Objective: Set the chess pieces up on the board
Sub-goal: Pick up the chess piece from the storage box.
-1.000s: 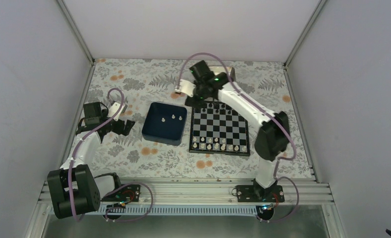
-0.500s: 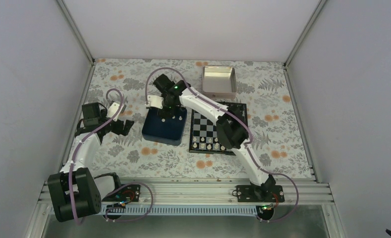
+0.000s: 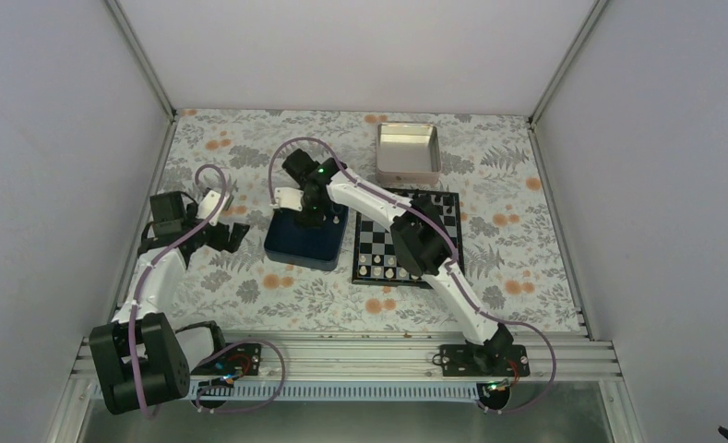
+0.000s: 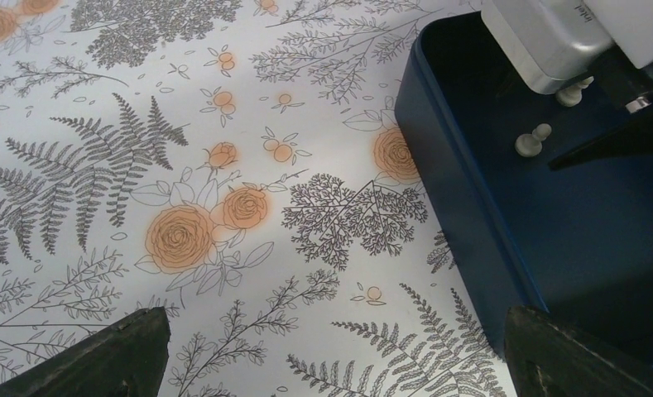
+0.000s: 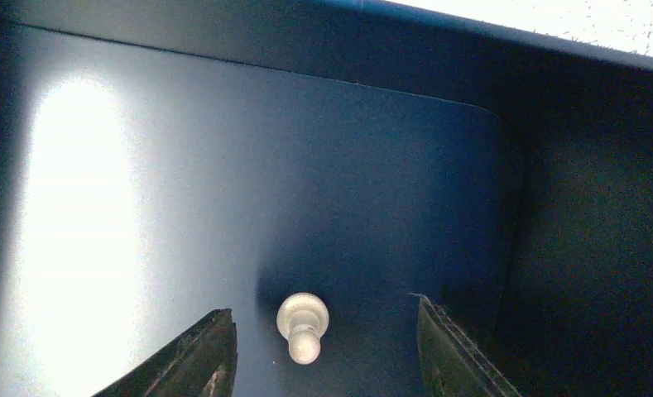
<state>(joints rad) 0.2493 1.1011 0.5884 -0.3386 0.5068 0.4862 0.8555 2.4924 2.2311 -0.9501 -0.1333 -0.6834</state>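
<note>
Reaching with the right gripper (image 3: pixel 311 218) down into the dark blue square tray (image 3: pixel 291 249), left of centre in the overhead view. Holds those jaws partly apart, open and gripping nothing. Straddles, at the bottom centre of the right wrist view, one tiny cream pawn-shaped chess piece (image 5: pixel 303 327) on the tray floor, with the two dark fingers (image 5: pixel 203 360) on either side and touching neither, the piece nearer the left-hand one. Cannot tell upright from lying for that piece.

Shows, in the upper right of the left wrist view, two small cream pieces (image 4: pixel 531 141) inside the tray, close together, just below the pale grey body of the right gripper and one partly hidden by it.

Parks the left gripper (image 3: pixel 238 233) at middle left of the overhead view, over the white tablecloth printed with grey ferns and orange flowers (image 3: pixel 249 148), just beside the tray's left wall. Spreads those jaws wide, empty, with the tips at the bottom corners of the left wrist view.

Places the small square black-and-white chequered chessboard with a black rim (image 3: pixel 375 247) just right of the tray, partly covered by the right arm. Carries a row of cream pieces (image 3: pixel 378 272) along its near edge and dark pieces (image 3: pixel 436 199) along its far edge. Sets the silver metal tin (image 3: pixel 408 152) above the board, apart from it.
</note>
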